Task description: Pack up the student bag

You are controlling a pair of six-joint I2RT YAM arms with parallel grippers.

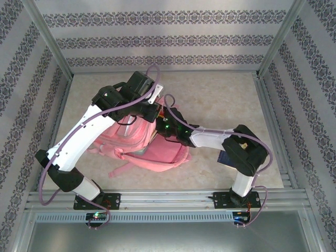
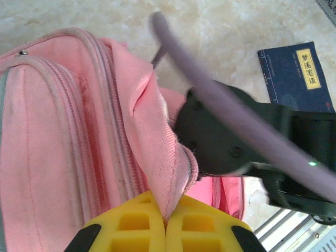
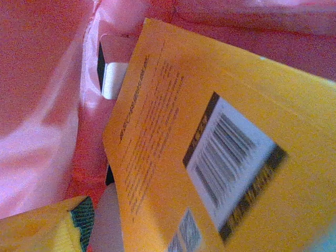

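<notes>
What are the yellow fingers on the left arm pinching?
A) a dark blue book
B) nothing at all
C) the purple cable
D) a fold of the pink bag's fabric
D: in the left wrist view, the left gripper is shut on a fold of pink fabric at the edge of the student bag.

Wallpapered walls (image 1: 157, 31) (purple floral bands on white) enclose a pale marbled tabletop (image 1: 220, 100) framed by aluminium rails (image 1: 173, 198).

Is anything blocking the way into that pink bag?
Nothing visible does. The left gripper pinches the flap of the student bag, lifting its mouth open, and the yellow book already lies inside the pink lining.
</notes>
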